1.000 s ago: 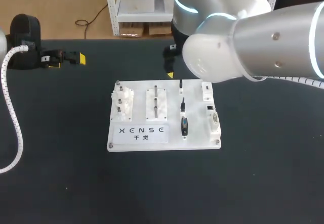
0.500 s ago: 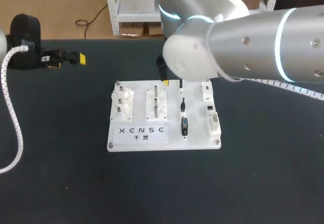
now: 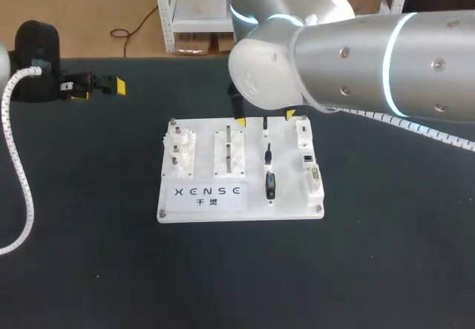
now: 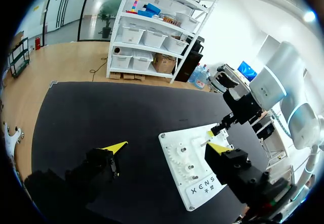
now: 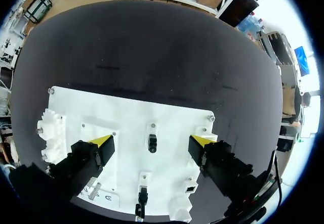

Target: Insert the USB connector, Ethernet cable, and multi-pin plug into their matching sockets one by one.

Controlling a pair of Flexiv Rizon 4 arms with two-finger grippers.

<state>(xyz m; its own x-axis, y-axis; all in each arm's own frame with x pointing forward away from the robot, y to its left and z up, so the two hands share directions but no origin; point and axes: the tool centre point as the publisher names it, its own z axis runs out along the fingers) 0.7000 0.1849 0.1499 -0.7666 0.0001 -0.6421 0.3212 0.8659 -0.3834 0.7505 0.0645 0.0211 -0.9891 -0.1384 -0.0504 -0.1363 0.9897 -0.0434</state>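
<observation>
Small black connector plug [image 5: 152,143] sits dead centre between the spread fingers of the right end effector [image 5: 152,141], directly beneath it. Nothing is pinched: both yellow tips stand wide of it over the white plastic board [image 5: 126,113]. The plug looks to stand on end in its white holder, long axis running up toward the end effector, though from straight above that's hard to confirm. The danger, as I read it, is a descent slightly off line, so that one finger lands on the holder or knocks the plug askew. A crooked pinch would tilt it, and it could jam at its socket. A second black plug [image 5: 143,196] waits near the end effector's wrist side, close enough to clip. Left end effector [image 4: 167,147] hangs spread and empty over the black desk [image 4: 101,113], well clear of the board.
</observation>
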